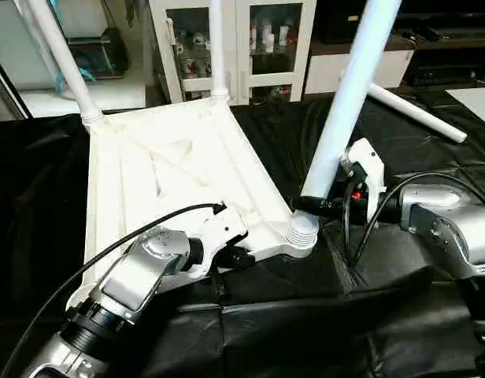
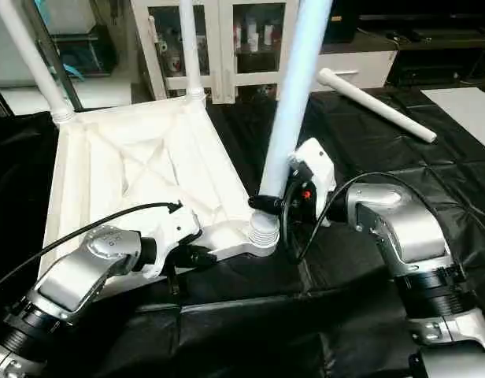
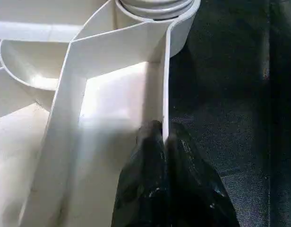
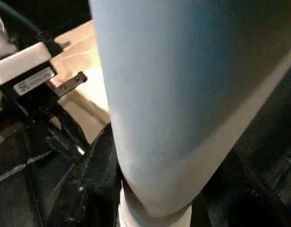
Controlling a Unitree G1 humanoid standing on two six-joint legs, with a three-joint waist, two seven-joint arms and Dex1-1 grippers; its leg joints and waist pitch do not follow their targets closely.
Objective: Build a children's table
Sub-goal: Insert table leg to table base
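Note:
The white tabletop (image 1: pixel 172 157) lies upside down on the black cover, ribbed side up. Two legs (image 1: pixel 65 55) (image 1: pixel 217 47) stand in its far corner sockets. A third leg (image 1: pixel 341 102) rises tilted from the near right socket (image 1: pixel 302 232). My right gripper (image 1: pixel 304 205) is shut around this leg just above the socket; the right wrist view shows the leg (image 4: pixel 183 94) against a black finger (image 4: pixel 89 189). My left gripper (image 1: pixel 241 256) is shut on the tabletop's thin rim wall beside that socket, pinching it (image 3: pixel 164 142). A fourth leg (image 1: pixel 416 113) lies loose at the back right.
The black-covered work table (image 1: pixel 305 331) spreads around the tabletop. A white cabinet with glass doors (image 1: pixel 235 39) stands behind it. A pale flat sheet (image 1: pixel 479 102) lies at the far right edge. Cables loop from both wrists.

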